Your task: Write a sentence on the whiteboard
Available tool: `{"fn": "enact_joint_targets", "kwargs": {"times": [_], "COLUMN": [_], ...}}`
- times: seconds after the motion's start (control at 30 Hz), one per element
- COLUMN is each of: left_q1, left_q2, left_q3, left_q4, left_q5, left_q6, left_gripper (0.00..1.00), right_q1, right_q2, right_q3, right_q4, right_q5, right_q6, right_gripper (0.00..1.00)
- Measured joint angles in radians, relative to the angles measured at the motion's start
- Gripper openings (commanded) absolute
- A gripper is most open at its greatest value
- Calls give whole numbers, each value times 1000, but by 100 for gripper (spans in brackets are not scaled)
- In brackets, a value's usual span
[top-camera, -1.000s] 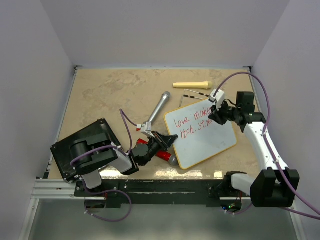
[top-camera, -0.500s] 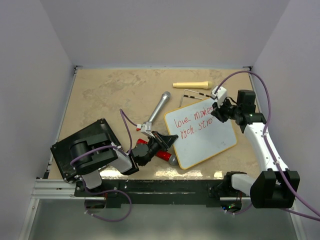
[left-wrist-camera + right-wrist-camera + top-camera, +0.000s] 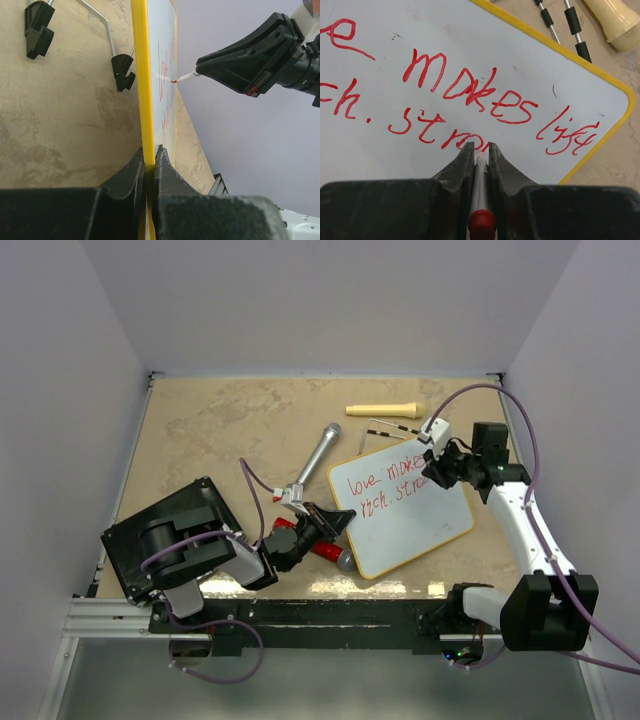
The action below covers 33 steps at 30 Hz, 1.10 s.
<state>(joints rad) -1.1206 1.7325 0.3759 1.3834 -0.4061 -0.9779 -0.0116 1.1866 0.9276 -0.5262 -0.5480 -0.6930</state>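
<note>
The whiteboard (image 3: 415,525) lies tilted right of centre, white with a yellow frame; the left wrist view shows it edge-on (image 3: 140,75). The sentence (image 3: 385,485) runs in red over two lines, "love makes life" and "rich. stron" (image 3: 470,92). My left gripper (image 3: 340,522) is shut on the board's near left frame edge (image 3: 150,156). My right gripper (image 3: 432,475) is shut on a red-capped marker (image 3: 481,190). Its tip (image 3: 175,80) touches the board at the end of the second line, under my right gripper (image 3: 480,147).
A grey microphone (image 3: 318,455) lies left of the board, a cream handle-like object (image 3: 383,409) behind it. The board's black wire feet (image 3: 390,427) stick out at its far edge. A black flat box (image 3: 165,535) sits front left, a red object (image 3: 325,550) below my left gripper.
The right gripper has shifted slightly along the second line, and more red letters have appeared after "str". The left gripper has held still on the frame.
</note>
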Motion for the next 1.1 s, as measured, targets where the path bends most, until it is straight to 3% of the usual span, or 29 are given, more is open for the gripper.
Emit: {"fn": "enact_joint_targets", "kwargs": {"times": [0.3, 0.77, 1.1], "left_q1": [1, 1, 1], "left_q2": [3, 3, 3], "left_q3": [0, 0, 0], "left_q4": [0, 2, 1], "left_q5": [0, 2, 1], "left_q6": [-6, -6, -6], "left_gripper": [0, 0, 0], "right_q1": [-1, 0, -1], "right_q2": [1, 4, 4], "right_q3": [0, 0, 0], "right_q4": [-27, 87, -5], "right_q5": [-10, 61, 28], "right_q6": [-15, 79, 5], "right_gripper": [0, 0, 0]}}
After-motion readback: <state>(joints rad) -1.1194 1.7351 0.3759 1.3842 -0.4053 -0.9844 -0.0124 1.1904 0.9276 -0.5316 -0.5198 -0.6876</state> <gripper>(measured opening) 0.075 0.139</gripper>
